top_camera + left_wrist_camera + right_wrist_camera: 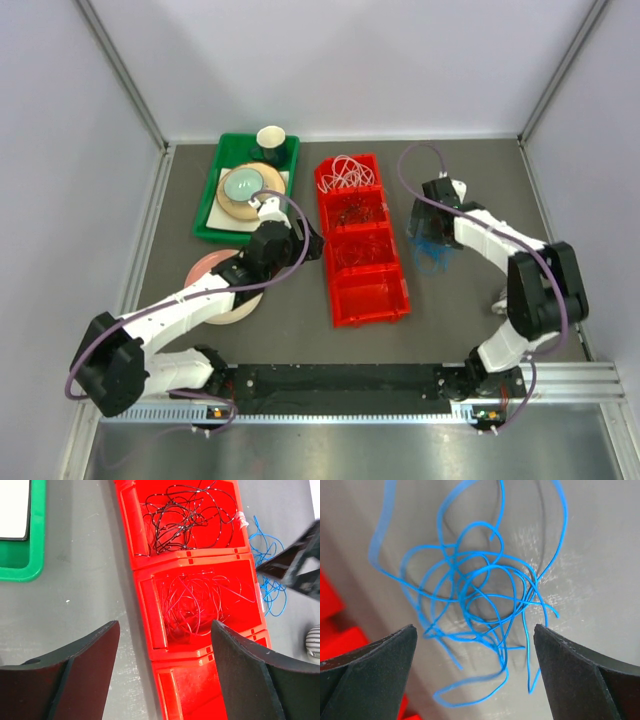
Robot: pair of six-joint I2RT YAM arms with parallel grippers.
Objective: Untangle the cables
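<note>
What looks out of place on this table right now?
The blue cables lie loose on the table right of the red bin, under the open right gripper, while the white cables, black cables and red cables each sit in a compartment. The nearest compartment holds none.

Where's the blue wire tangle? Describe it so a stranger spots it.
Find the row of red bins mid-table. Right of it, on the grey table, lies the blue tangle. Only it lies outside the bins; white wires, black wires and red wires sit inside.
</note>
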